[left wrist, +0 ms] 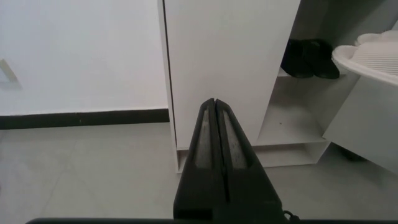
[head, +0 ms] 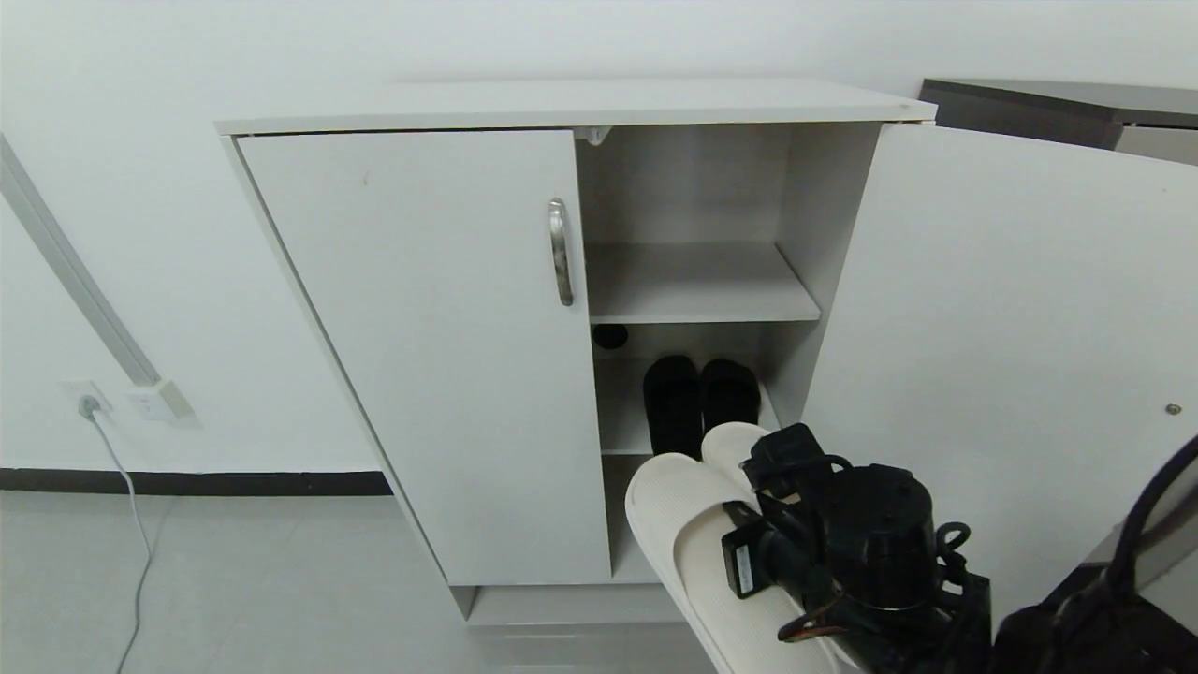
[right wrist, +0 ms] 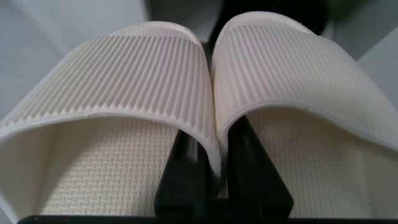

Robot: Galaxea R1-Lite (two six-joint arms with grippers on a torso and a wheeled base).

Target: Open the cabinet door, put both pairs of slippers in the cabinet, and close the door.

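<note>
Right wrist view: your right gripper clamping white slippers by adjoining inner walls, hovering just before cabinet, right door standing open; black slippers sitting in middle compartment. Your left gripper hanging pinched together, empty, over floor.

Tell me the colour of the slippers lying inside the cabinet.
Black; the slippers show best in the head view.

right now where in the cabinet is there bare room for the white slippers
The upper shelf is bare across its whole width. The bottom compartment, under the black slippers, looks bare too. The middle shelf is crowded: only a strip left of that pair is free.
</note>
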